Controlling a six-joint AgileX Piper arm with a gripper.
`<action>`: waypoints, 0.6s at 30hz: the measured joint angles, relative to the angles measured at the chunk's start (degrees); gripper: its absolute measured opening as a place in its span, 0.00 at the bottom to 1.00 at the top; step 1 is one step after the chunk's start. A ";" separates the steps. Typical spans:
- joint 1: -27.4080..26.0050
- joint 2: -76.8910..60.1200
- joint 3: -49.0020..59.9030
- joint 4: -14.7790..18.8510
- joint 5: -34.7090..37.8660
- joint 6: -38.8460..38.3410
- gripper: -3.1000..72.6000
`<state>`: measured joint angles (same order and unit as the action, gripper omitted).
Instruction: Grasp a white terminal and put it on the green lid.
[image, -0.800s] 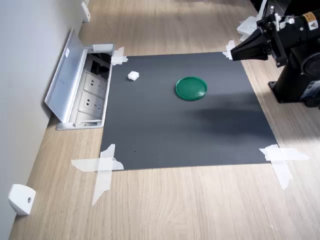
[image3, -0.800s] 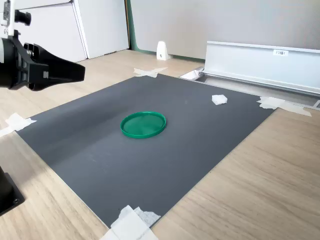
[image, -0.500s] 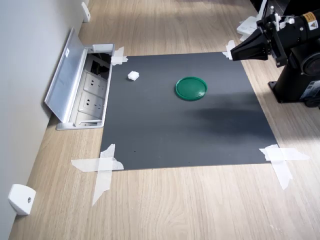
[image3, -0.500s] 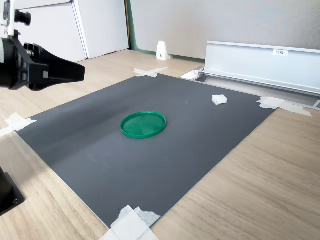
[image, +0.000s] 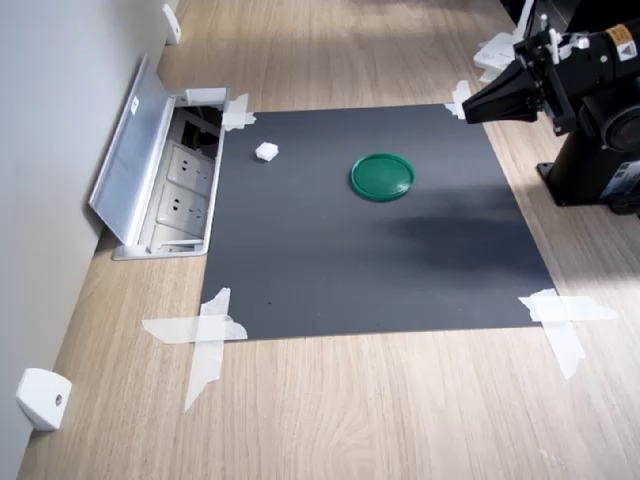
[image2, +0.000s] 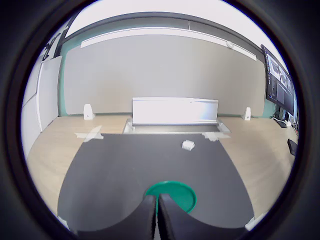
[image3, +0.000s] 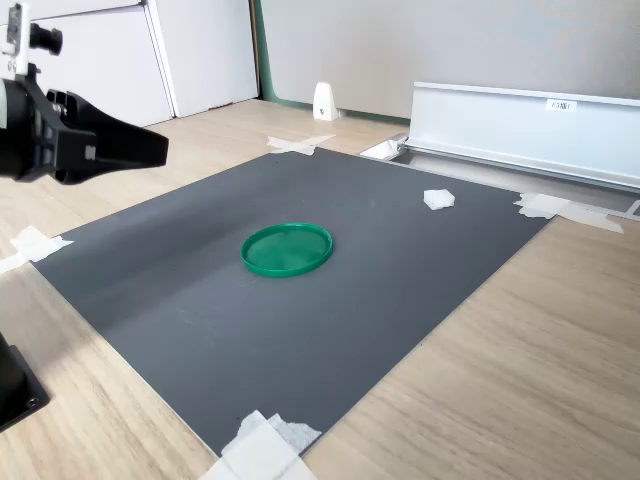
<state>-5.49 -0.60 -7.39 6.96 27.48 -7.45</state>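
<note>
The gripper (image: 466, 107) was closed and empty, high above the mat's (image: 380, 260) edge. The white terminal (image: 266, 151) lay far ahead of it, beyond the green lid (image: 382, 176), near the socket box (image: 185, 190).

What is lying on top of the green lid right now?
Nothing: the green lid is bare in both exterior views. In the wrist view, the end effector covers its near edge.
</note>
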 joint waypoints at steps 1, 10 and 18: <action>0.00 0.00 -1.04 -0.17 0.18 0.00 0.03; 0.00 20.79 -13.70 -10.92 2.21 0.00 0.03; 0.00 43.60 -30.32 -13.68 7.00 -0.49 0.03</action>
<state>-5.49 42.99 -37.71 -6.72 34.48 -7.95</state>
